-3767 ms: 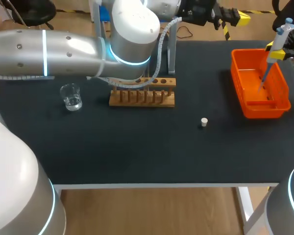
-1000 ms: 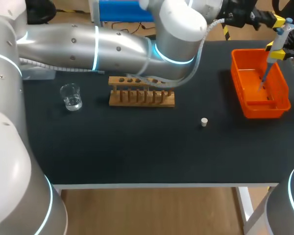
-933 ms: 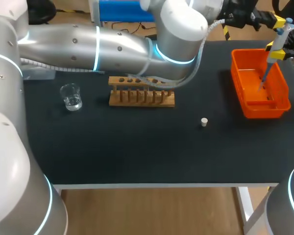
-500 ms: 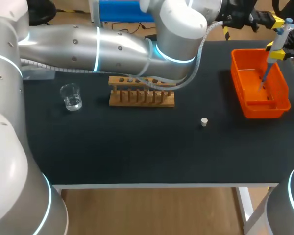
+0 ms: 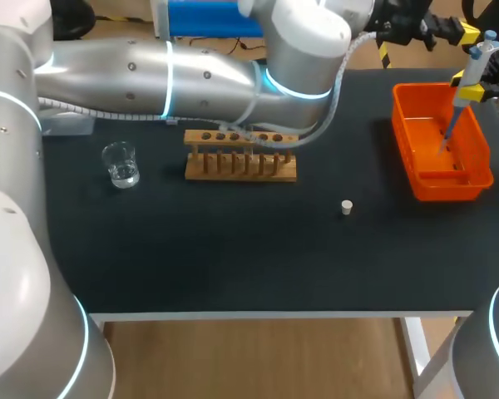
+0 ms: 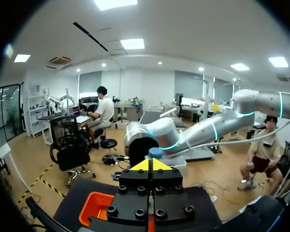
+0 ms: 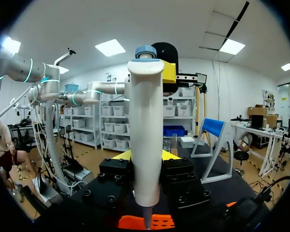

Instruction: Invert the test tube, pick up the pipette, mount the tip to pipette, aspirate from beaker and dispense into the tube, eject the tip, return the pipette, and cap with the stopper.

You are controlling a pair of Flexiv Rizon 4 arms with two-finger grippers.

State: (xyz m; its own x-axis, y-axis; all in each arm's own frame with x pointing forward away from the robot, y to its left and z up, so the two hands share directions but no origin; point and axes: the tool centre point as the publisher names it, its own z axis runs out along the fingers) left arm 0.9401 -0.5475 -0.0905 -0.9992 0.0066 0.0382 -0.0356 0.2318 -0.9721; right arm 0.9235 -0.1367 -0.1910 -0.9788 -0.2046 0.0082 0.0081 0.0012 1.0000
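Right tool [image 7: 146, 158]: clenched on the white pipette with a blue plunger cap [image 7: 146, 111], one yellow tip on each side of the body. The pipette stands upright. Its narrow lower end points down into the orange plastic bin [image 5: 474, 158] at the table's far right.

Left arm: enters from the left and spans the far side of the table, passing over the back of the wooden test-tube rack [image 5: 241, 166]. The left tool [image 6: 151, 165] sits at the far right corner, above the bin's far end. Its yellow tips are pressed together with nothing between them. In the left wrist view the pipette's blue cap shows just ahead of these tips; contact cannot be told.

Black table [image 5: 233, 258], other items:
- Clear glass beaker [image 5: 121, 164], left side, upright, with a little clear liquid at the bottom. It is well apart from the rack.
- The rack stands near the middle, with a row of round holes along its top bar. A test tube cannot be made out in it.
- Small white stopper [image 5: 347, 207], alone on the table surface, between the rack and the bin, nearer the front than either.
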